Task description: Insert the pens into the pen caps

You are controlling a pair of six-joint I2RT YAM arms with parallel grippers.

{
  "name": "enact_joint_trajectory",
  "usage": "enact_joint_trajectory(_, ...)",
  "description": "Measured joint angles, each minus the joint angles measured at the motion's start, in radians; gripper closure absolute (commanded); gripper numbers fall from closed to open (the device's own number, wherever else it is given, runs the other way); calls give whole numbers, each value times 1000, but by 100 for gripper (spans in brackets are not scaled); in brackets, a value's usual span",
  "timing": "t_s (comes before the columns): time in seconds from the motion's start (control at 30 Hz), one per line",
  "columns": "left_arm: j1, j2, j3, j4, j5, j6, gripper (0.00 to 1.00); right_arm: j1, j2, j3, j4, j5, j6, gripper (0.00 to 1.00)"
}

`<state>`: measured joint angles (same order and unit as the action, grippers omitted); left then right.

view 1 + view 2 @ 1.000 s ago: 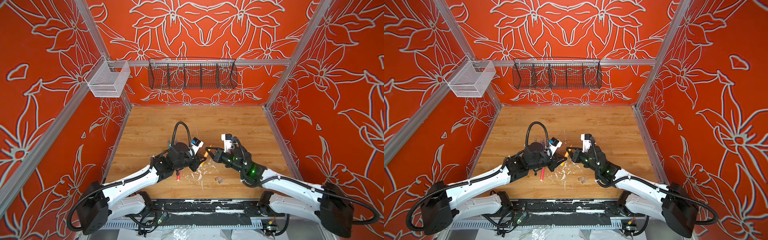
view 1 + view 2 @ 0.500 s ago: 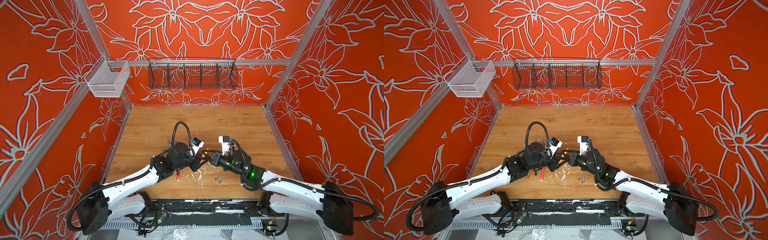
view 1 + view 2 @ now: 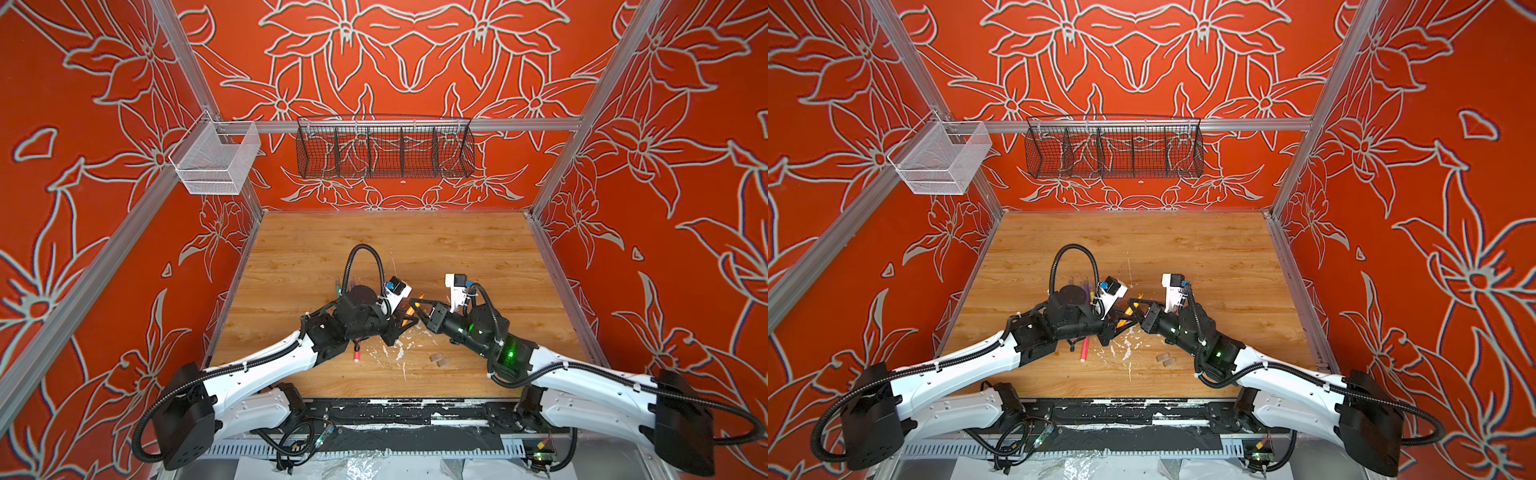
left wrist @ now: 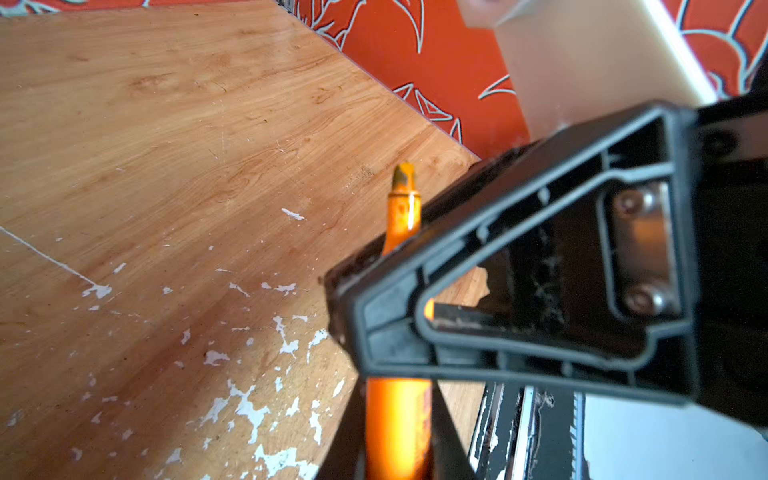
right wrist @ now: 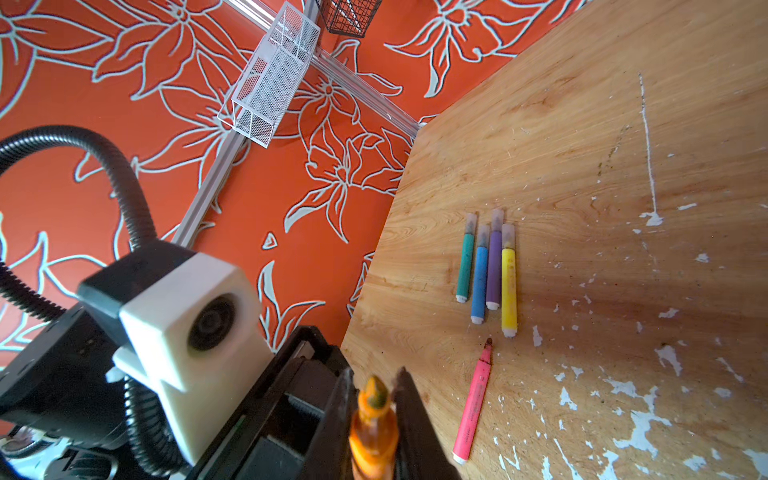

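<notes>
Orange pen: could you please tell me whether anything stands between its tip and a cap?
Nothing visible covers the tip: the orange pen juts bare past the right gripper, with the left gripper clamped on its barrel too. The loose pen caps lie on the table, apart from both grippers.

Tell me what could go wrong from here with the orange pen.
One: the left pincer and right pincer both look closed on the orange pen; if the arms move unevenly, it may twist or slip free. Two: the pink pen lies uncapped below the left arm, so a low sweep could knock it away.
</notes>
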<state>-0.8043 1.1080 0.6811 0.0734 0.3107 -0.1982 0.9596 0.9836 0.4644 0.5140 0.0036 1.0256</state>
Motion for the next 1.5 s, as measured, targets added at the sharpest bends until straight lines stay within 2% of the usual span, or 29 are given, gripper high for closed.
enact_joint_trajectory(0.1,-1,0,0,-2,-14,-4,100,0,-3,0,-3,0,2,65)
enact_joint_trajectory(0.2,5,0,0,-12,-78,-11,100,2,-39,0,-47,0,-11,55)
enact_joint_trajectory(0.47,43,-28,-19,-28,-373,-69,100,11,-241,64,-482,86,-76,52)
enact_joint_trajectory(0.67,105,-104,-125,-6,-560,-124,100,13,-247,77,-829,159,-99,52)
enact_joint_trajectory(0.77,110,-147,-154,-3,-591,-134,100,14,-230,60,-945,180,-98,52)
enact_joint_trajectory(0.97,110,-203,-158,19,-606,-136,100,24,-226,-14,-1045,183,-85,52)
enact_joint_trajectory(1.2,110,-215,-158,20,-605,-136,100,47,-205,-42,-1054,180,-70,52)
enact_joint_trajectory(1.5,110,-216,-158,20,-602,-135,100,109,-37,-27,-1025,182,-69,52)
